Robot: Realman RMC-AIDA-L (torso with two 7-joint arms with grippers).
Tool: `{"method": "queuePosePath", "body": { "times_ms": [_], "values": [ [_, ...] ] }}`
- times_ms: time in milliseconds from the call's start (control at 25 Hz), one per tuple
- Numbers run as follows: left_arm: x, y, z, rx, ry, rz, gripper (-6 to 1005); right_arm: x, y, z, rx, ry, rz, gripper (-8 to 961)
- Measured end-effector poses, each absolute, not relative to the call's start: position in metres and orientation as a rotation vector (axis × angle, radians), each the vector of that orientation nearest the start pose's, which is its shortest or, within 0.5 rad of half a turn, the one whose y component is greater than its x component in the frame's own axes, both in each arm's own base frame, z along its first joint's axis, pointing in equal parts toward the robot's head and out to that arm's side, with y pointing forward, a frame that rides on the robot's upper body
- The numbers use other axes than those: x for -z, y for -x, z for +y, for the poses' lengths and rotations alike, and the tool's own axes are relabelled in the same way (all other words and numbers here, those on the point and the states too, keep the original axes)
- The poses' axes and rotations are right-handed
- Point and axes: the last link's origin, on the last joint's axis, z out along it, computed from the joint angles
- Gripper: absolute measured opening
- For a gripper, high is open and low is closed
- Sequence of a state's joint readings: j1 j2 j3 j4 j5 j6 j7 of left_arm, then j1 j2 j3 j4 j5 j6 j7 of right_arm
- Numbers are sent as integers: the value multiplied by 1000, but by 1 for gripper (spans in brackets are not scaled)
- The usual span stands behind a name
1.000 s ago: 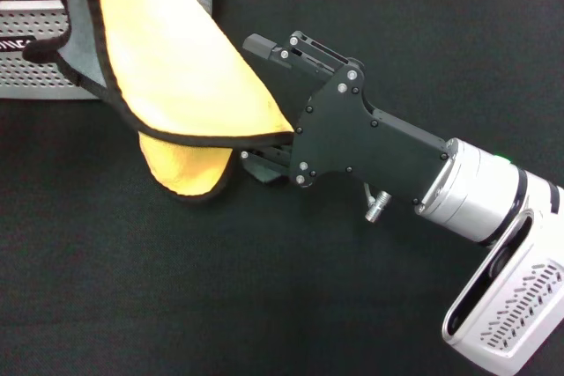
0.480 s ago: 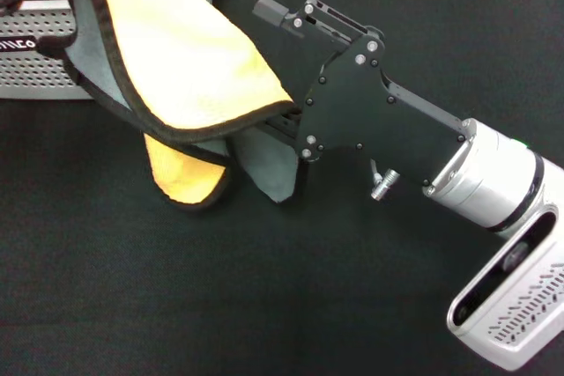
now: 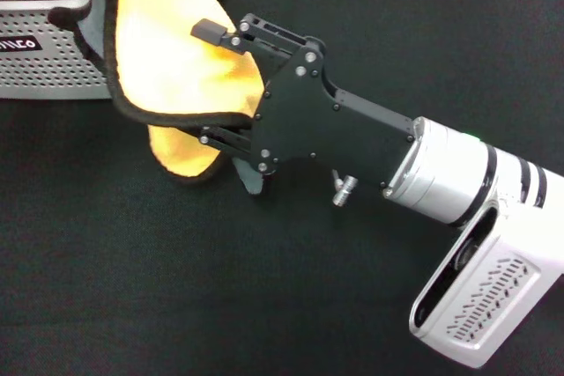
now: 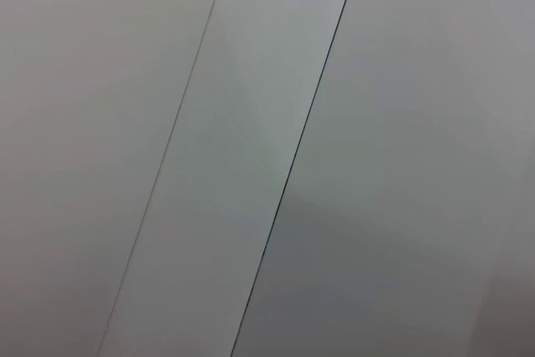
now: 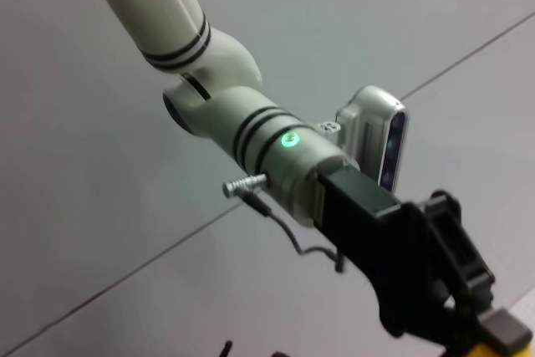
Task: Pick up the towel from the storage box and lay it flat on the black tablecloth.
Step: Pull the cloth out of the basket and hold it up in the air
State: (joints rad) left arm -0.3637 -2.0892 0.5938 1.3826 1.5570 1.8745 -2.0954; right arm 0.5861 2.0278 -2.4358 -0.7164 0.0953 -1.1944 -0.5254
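Observation:
The towel (image 3: 167,50), yellow face outward with black edging, hangs bunched from the top left over the edge of the storage box (image 3: 53,72) and above the black tablecloth (image 3: 176,288). A grey-green corner peeks out under the fold. My right gripper (image 3: 211,85) reaches in from the right, part open, with one finger above the hanging fold and the other below it. In the right wrist view my left gripper (image 5: 489,336) shows at the end of its white arm, closed on a yellow bit of the towel (image 5: 481,351).
The box carries a black label (image 3: 19,44) and sits at the back left against a white wall. The tablecloth spreads across the whole front and right. The left wrist view shows only pale wall panels.
My right gripper has swung left and slightly back, so its open fingers now straddle the towel's fold. The towel has been drawn up and left, and the grey-green flap is mostly hidden.

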Motion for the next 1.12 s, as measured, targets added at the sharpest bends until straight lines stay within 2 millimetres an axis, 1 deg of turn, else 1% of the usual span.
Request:
{"method": "queuePosePath", "body": {
  "times_ms": [120, 240, 400, 560, 640, 720, 960, 1000, 1120],
  "values": [
    [-150, 188, 290, 1145, 2528, -653, 4, 100, -94, 285, -994, 1909, -1046, 535],
    [-151, 192, 289, 1123, 2520, -664, 4, 98, -95, 281, -997, 1884, -1042, 519],
    [-151, 193, 289, 1106, 2517, -664, 4, 89, -102, 278, -990, 1823, -1012, 497],
    [-151, 195, 289, 1100, 2506, -664, 4, 77, -116, 273, -1005, 1768, -932, 476],
    [-152, 195, 289, 1097, 2504, -664, 4, 73, -120, 274, -1006, 1754, -895, 466],
    [-152, 195, 289, 1095, 2504, -662, 3, 72, -120, 277, -1011, 1761, -879, 466],
    [-150, 189, 291, 1091, 2528, -640, 3, 85, -97, 295, -1025, 1865, -899, 458],
    [-149, 189, 291, 1090, 2528, -642, 3, 85, -97, 295, -1023, 1865, -894, 455],
    [-150, 192, 289, 1090, 2521, -650, 4, 78, -109, 295, -1007, 1845, -838, 446]
  ]
}}
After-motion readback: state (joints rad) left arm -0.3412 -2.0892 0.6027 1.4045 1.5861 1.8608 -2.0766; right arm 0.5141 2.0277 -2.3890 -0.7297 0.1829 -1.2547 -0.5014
